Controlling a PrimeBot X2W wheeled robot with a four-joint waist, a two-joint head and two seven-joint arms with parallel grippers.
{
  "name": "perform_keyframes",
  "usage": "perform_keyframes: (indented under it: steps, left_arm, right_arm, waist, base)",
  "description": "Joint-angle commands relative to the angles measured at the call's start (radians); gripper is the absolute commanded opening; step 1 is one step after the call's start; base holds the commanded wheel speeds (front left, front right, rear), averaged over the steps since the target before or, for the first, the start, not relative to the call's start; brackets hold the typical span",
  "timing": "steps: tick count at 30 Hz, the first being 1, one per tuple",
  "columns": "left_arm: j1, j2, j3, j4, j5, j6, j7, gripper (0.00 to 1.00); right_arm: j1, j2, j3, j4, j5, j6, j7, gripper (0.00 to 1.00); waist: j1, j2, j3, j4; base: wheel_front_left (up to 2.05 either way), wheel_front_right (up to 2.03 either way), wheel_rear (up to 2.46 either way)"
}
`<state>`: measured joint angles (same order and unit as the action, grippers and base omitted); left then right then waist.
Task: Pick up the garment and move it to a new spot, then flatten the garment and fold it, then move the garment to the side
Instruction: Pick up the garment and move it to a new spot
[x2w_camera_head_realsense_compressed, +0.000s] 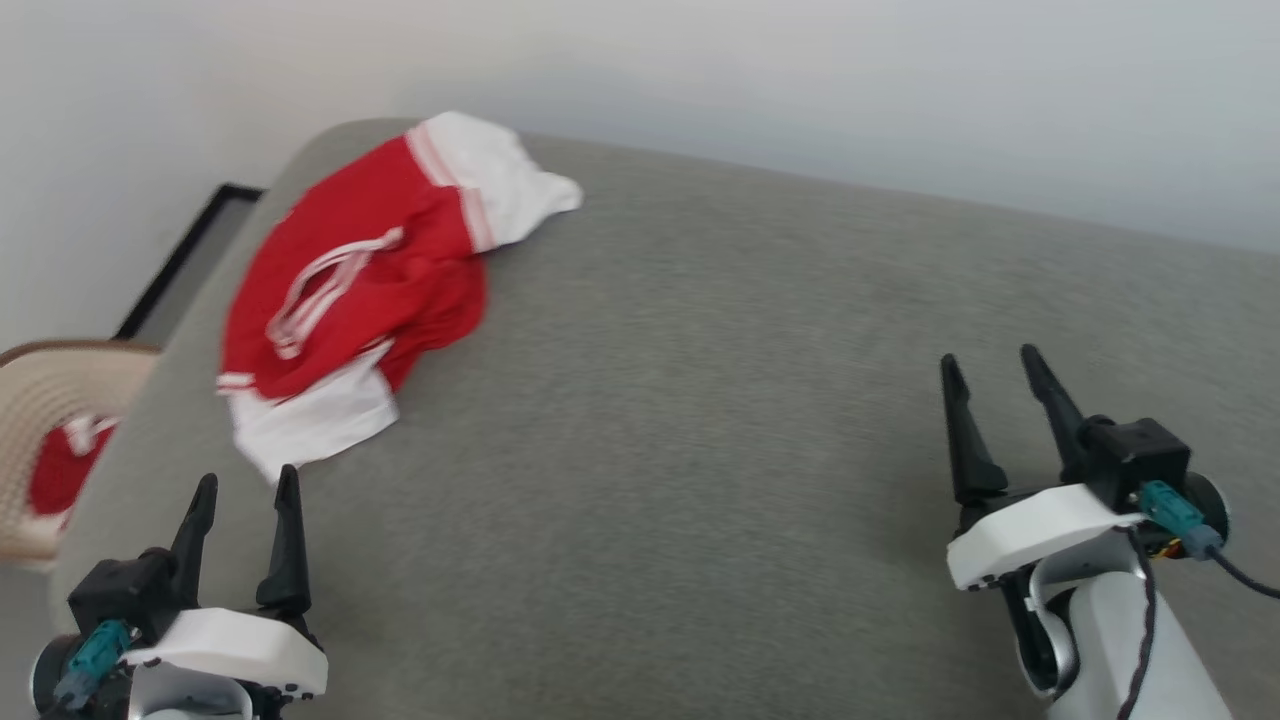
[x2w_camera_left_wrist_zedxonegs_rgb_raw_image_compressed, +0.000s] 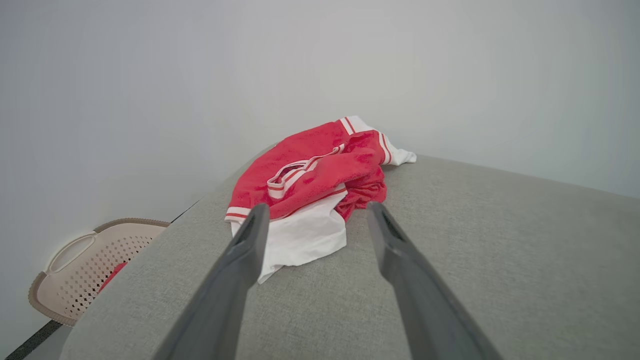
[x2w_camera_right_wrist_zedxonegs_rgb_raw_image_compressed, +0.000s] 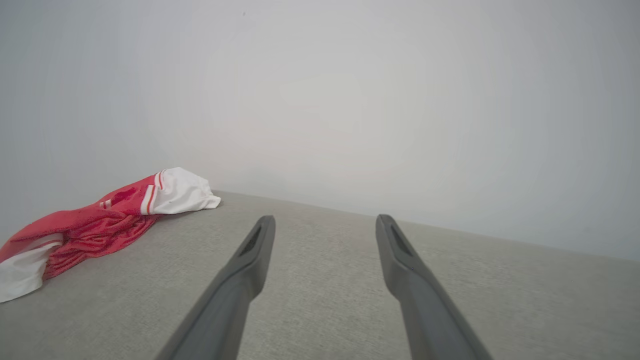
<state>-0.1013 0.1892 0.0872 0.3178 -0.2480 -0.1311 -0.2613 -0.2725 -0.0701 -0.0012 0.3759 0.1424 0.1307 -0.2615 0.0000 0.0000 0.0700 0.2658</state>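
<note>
Your left gripper (x2w_camera_head_realsense_compressed: 248, 476) sits closest, fingers spread wide, nothing between them. Garment (x2w_camera_head_realsense_compressed: 350, 280) lies crumpled just beyond those fingertips (white sleeve nearest, red body behind), not touching them. Your right gripper (x2w_camera_head_realsense_compressed: 988, 356) likewise spread wide and empty, over bare grey cushion (x2w_camera_head_realsense_compressed: 720, 420); garment well off to left of its fingers. Beige perforated basket (x2w_camera_left_wrist_zedxonegs_rgb_raw_image_compressed: 85, 270) sits left of left fingers, below cushion edge, something red inside

Garment (x2w_camera_head_realsense_compressed: 370, 270) — red jersey, white short sleeves, striped trim — lies crumpled and unfolded at ten o'clock in the head view, by the far-left corner of the grey surface (x2w_camera_head_realsense_compressed: 700, 400).
</note>
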Motion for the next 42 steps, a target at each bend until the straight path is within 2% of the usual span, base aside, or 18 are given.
perform_keyframes:
  steps: [1,6,12,18,23,27,30,35,42]
  left_arm:
    - [0.011,-0.015,0.012,0.002,0.002,0.001,-0.005,1.00]
    - [0.024,-0.051,0.050,-0.002,0.011,0.001,-0.005,1.00]
    - [0.046,-0.078,0.081,-0.020,0.009,0.001,-0.005,1.00]
    - [0.050,-0.081,0.085,-0.029,0.000,0.001,-0.005,1.00]
    - [0.011,-0.039,0.042,-0.027,-0.007,0.001,-0.005,1.00]
    - [-0.062,0.037,-0.011,-0.029,-0.036,0.001,-0.005,1.00]
    - [-0.137,0.124,-0.056,-0.005,-0.077,0.001,-0.005,1.00]
    - [-0.271,0.323,-0.159,0.102,-0.194,0.001,-0.005,1.00]
    - [-0.392,0.618,-0.372,0.229,-0.537,0.001,0.155,1.00]
  right_arm:
    - [-0.009,0.003,0.013,0.011,0.008,0.000,-0.005,1.00]
    - [-0.015,0.011,0.076,0.043,0.029,0.000,-0.005,1.00]
    - [-0.026,0.017,0.135,0.064,0.059,0.000,-0.005,1.00]
    - [-0.043,0.017,0.163,0.069,0.073,0.000,-0.005,1.00]
    - [-0.058,0.018,0.187,0.063,0.094,0.000,-0.005,1.00]
    - [-0.076,0.018,0.200,0.053,0.095,0.000,-0.005,1.00]
    - [-0.088,0.018,0.194,0.040,0.096,0.000,-0.005,1.00]
    - [-0.103,0.018,0.199,0.008,0.111,0.000,-0.005,1.00]
    - [-0.099,0.019,0.216,-0.046,0.147,0.000,-0.005,1.00]
  waist:
    - [0.0000,0.0000,0.005,0.097]
    - [0.0000,0.0000,0.001,0.207]
    - [0.0000,0.0000,0.000,0.261]
    - [0.0000,0.0000,0.012,0.255]
    - [0.0000,0.0000,0.045,0.183]
    - [0.0000,0.0000,0.095,0.089]
    - [0.0000,0.0000,0.139,0.011]
    - [0.0000,0.0000,0.211,-0.128]
    - [0.0000,0.0000,0.279,-0.295]
  base:
    - [0.00,0.00,0.00]
    - [0.00,0.00,0.00]
    - [0.00,0.00,0.00]
    - [0.00,0.00,0.00]
    - [0.00,0.00,0.00]
    - [0.00,0.00,0.00]
    - [0.00,0.00,0.00]
    - [0.00,0.00,0.00]
    - [0.00,0.00,0.00]
